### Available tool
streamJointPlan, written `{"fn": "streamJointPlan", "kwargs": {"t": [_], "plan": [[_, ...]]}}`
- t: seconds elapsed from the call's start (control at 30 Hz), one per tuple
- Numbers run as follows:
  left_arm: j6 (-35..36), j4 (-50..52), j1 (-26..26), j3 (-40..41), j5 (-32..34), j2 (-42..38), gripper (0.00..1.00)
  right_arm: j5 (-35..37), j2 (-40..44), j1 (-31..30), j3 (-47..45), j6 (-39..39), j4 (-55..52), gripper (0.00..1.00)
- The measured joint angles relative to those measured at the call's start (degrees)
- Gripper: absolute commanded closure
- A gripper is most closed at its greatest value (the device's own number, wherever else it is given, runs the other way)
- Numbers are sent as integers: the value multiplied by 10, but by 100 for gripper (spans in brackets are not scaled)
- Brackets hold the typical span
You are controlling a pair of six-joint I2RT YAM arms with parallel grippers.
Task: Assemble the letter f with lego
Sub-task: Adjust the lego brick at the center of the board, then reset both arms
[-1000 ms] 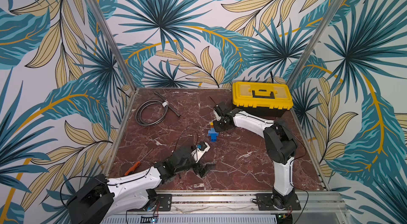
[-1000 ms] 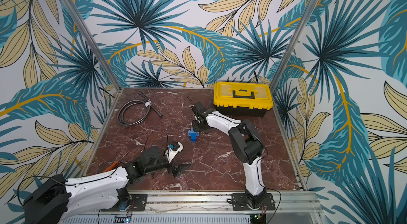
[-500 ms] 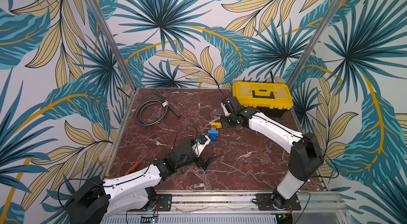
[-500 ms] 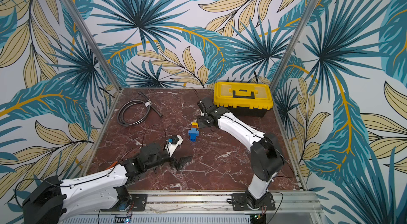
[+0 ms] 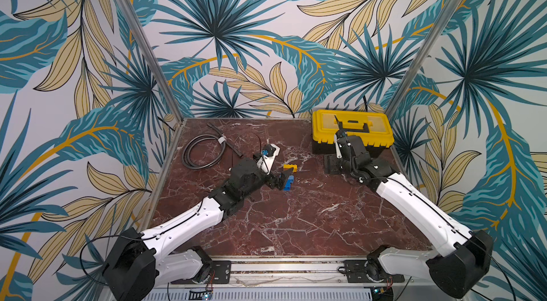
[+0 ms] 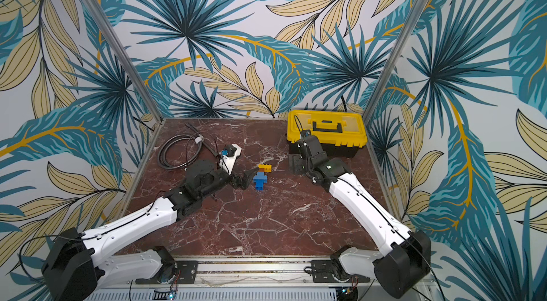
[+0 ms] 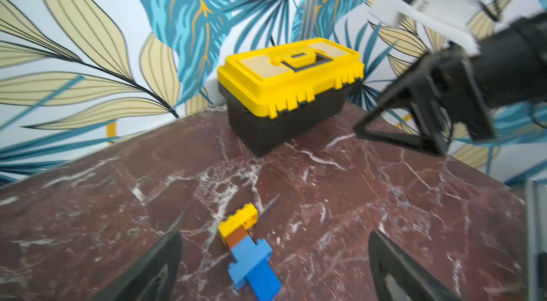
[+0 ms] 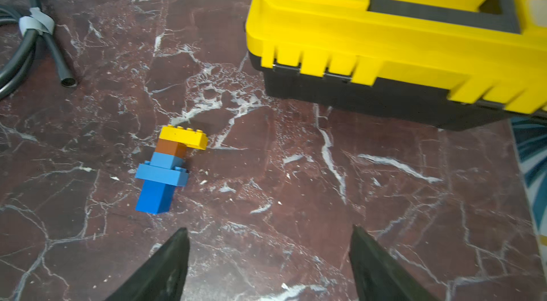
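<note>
Hose, black, coiled and taped, lies far left on the dark red marble table, towards the back wall. Next over, the left arm reaches in high from the front left corner. The left gripper has its jaws spread wide and holds nothing, tips just to the left of the letter f. From the left wrist camera its fingers frame the bricks with marble showing on either side; the picture is blurred, but no contact that I can make out. The letter f lies flat about mid-table, all five bricks joined: blue stem pointing to the front edge, wider blue crossbar next, a short blue brick, orange block, then yellow bar at the far end, jutting out to the right. Further right and well apart from the stack, the right gripper hangs high over the table, jaws wide and empty; its wrist view shows both fingers parted with bare marble between. Last, the toolbox, yellow lid shut on a black base, sits in the far right corner, just behind that gripper.
</note>
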State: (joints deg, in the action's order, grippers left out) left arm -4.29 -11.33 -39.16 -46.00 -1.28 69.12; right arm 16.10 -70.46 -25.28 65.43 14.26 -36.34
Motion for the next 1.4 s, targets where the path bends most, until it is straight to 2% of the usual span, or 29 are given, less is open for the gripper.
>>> {"fn": "streamJointPlan", "kwargs": {"t": [0.13,0.23,0.47,0.6,0.83,0.97,1.13,1.27,1.4], "plan": [[31,9,44,-40,51,11,0,12,41,30,-21,-9,-1,1],[38,9,107,-45,70,10,1,19,49,51,-22,-16,-2,1],[13,13,297,2,31,-7,1,31,50,92,-32,-28,2,1],[7,13,370,57,2,-7,1,37,49,116,-58,-28,31,1],[23,-51,435,170,-47,-6,1,36,9,144,-120,-35,115,1],[21,-101,467,198,-86,11,1,39,-8,147,-160,-50,179,1],[23,-172,473,199,-141,76,1,56,-9,153,-210,-75,276,1],[22,-255,473,225,-158,120,1,69,-9,156,-256,-98,376,1],[23,-297,473,245,-170,138,1,80,-22,162,-292,-121,457,0]]}}
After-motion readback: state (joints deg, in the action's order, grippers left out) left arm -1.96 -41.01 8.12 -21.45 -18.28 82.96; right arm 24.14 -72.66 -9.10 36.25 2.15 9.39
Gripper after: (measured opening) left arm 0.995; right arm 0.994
